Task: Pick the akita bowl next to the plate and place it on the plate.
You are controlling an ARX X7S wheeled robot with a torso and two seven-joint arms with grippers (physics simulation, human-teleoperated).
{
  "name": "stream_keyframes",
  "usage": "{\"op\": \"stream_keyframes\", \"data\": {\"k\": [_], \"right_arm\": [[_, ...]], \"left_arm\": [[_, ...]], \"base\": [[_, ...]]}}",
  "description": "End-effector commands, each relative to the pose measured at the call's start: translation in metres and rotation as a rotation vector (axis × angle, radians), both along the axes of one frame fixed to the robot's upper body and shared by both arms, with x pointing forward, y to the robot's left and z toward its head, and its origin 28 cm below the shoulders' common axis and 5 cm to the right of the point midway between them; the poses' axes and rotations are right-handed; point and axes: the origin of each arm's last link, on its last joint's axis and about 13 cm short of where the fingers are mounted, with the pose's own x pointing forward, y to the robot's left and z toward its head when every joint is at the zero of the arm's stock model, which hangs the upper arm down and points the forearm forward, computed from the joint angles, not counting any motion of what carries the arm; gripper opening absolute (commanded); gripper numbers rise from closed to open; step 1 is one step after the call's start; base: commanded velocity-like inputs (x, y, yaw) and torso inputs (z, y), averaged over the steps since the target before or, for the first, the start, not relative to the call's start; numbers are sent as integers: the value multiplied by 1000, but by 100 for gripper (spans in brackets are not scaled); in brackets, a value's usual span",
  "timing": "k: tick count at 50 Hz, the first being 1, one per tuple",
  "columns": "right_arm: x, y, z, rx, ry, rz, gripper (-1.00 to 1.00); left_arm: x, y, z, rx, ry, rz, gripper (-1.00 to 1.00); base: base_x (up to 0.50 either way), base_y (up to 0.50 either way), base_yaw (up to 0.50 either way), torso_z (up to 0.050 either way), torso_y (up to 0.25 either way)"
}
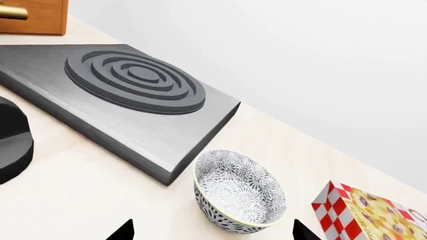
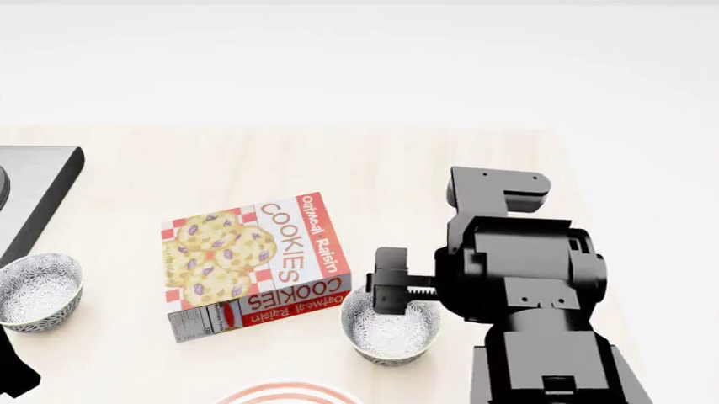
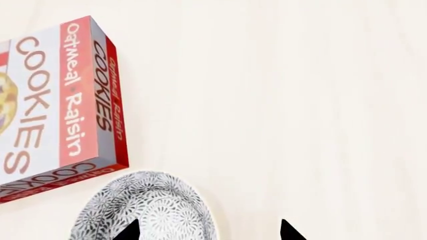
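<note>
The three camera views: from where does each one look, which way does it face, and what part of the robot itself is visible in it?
Head view: from the robot's head, looking forward and down on the table; the right arm fills the lower right, over the akita bowl; the plate peeks in below.
Left wrist view: near the left gripper, facing the other bowl and a stove plate; only fingertips show.
Right wrist view: near the right gripper, looking down on the akita bowl; only fingertips show.
Shared: all three show the cookie box.
</note>
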Motion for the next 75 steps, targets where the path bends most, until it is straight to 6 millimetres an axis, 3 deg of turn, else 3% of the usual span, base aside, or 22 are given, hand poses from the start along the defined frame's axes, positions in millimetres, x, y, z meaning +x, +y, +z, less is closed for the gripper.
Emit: {"op": "stream_keyframes", "data": {"k": [1,32,50,75], "right_arm": [[-1,2,-3,10,11,-14,100],[-7,4,-19,39,58,-21,100],[-7,4,-22,156,53,-65,100],[-11,3,-32,131,80,-59,100]], "left_arm": [[1,0,-1,1,0,-1,100],[0,0,-1,5,-2,-3,100],[1,0,-1,5,-2,-3,100],[1,0,-1,5,-2,-3,100]], "base": [[0,0,0,0,0],[0,0,0,0,0],[0,0,0,0,0],[0,0,0,0,0]]}}
